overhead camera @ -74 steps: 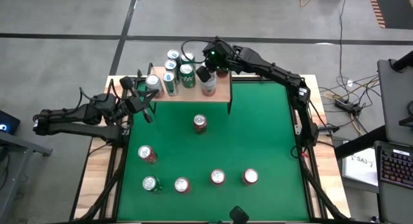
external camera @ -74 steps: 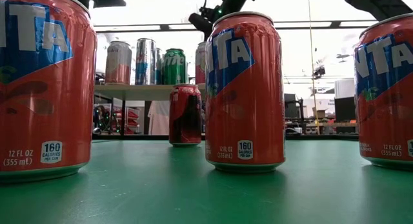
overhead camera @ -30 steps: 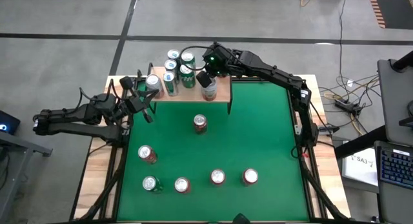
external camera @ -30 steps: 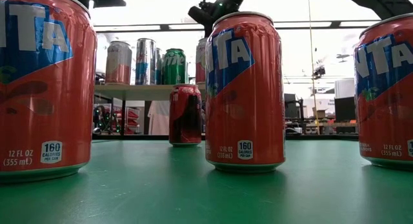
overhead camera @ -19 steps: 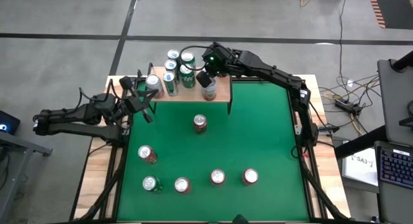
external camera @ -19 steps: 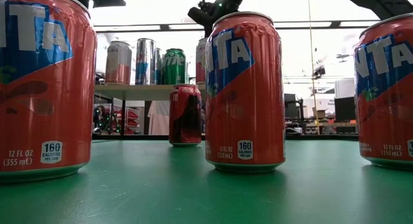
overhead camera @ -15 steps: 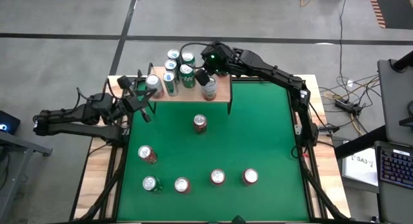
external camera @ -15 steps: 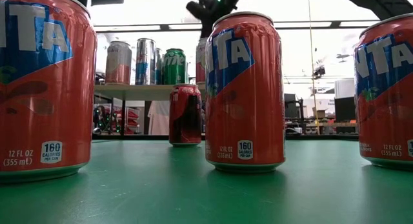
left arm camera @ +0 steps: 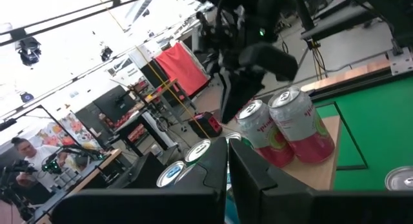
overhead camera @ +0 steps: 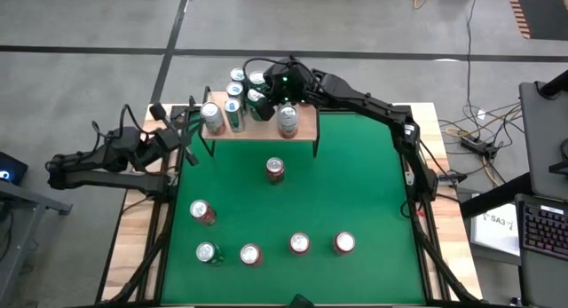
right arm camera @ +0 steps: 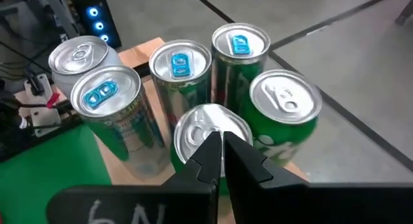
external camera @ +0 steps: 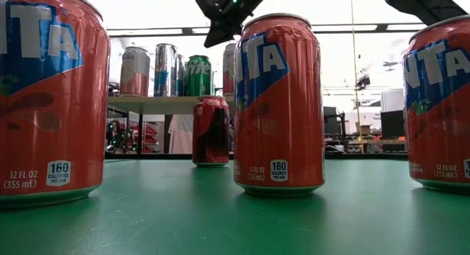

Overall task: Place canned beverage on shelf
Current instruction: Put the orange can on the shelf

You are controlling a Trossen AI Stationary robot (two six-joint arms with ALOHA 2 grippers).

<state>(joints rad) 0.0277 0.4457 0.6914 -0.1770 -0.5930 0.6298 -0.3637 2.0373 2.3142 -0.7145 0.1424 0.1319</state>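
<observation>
Cans crowd the shelf (overhead camera: 306, 127); both grippers pressed together, empty.
High view: right gripper (overhead camera: 263, 101) above shelf's cans (overhead camera: 234, 114); left gripper (overhead camera: 189, 139) beside shelf. Low view: near cans (external camera: 279, 104) hide shelf's right end.

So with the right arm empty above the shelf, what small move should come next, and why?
Probably swing the right gripper, fingers shut and empty, back off the shelf toward the nearest red can on the green table. Six cans still wait there.
</observation>
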